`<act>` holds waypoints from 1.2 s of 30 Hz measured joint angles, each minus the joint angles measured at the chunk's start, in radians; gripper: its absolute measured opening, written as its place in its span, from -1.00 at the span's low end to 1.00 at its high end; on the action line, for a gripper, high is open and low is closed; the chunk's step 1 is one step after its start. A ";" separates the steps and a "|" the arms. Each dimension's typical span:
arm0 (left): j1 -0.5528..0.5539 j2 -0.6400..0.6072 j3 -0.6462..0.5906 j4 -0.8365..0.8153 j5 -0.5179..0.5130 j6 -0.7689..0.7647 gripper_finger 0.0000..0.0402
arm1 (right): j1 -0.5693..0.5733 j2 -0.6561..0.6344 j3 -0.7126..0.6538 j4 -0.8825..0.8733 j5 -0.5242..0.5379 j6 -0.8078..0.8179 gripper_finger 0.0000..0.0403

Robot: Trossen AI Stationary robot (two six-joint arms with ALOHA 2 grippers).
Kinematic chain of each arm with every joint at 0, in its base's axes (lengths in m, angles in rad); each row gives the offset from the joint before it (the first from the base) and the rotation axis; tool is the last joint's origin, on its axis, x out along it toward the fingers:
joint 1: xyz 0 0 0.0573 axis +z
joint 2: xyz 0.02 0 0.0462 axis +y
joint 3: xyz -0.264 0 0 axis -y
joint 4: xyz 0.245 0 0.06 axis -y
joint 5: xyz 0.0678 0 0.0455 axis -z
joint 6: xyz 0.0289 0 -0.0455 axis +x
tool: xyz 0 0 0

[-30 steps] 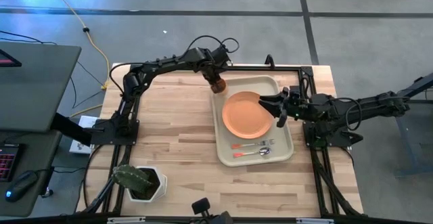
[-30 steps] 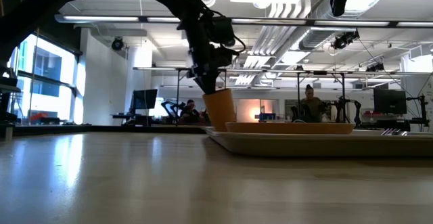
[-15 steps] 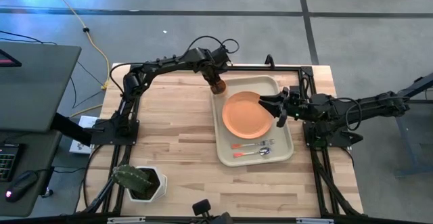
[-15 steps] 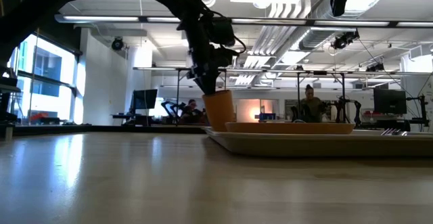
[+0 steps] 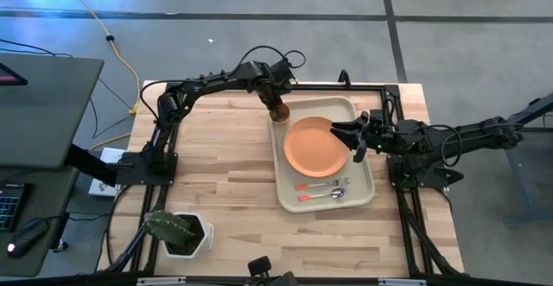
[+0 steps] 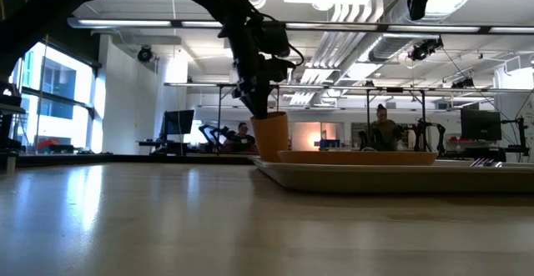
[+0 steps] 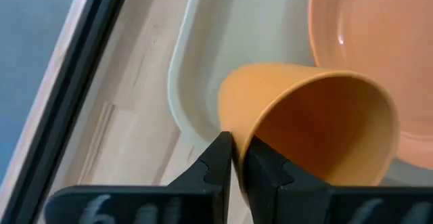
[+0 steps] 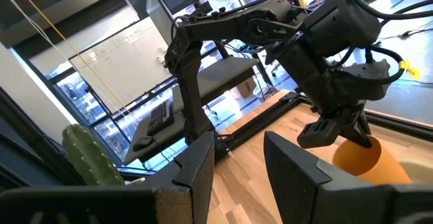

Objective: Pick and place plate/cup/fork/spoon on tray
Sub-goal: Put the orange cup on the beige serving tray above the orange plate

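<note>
Tray (image 5: 366, 191) corner – left gripper (image 7: 232, 158) pinches cup (image 7: 318, 126) wall; right gripper (image 8: 238, 158) spread; cup base hidden

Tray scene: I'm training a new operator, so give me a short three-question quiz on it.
1. True or false: the fork and the spoon lie on the tray.
2. Whose jaws pinch the cup's wall? A) the left arm's B) the right arm's
3. Fill in: the large dish lying in the tray next to the cup is the ____.
Key: 1 true; 2 A, the left gripper; 3 plate.
</note>
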 joint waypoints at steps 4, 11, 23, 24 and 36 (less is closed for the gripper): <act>0.000 0.000 0.000 0.005 0.012 0.001 -0.81 | 0.000 0.000 0.000 0.000 0.000 0.000 -0.40; -0.001 0.000 0.000 0.022 0.012 0.000 -0.65 | 0.000 0.000 0.000 0.000 -0.010 0.000 -0.40; 0.000 0.000 0.000 0.080 0.012 -0.016 -0.23 | 0.000 0.000 0.000 0.000 -0.011 0.001 -0.40; 0.001 -0.001 0.000 0.080 0.012 -0.016 -0.20 | 0.000 0.000 0.000 0.000 -0.011 0.001 -0.40; 0.016 -0.059 0.001 0.095 0.012 -0.008 -0.07 | 0.000 0.000 0.000 0.000 -0.011 -0.001 -0.40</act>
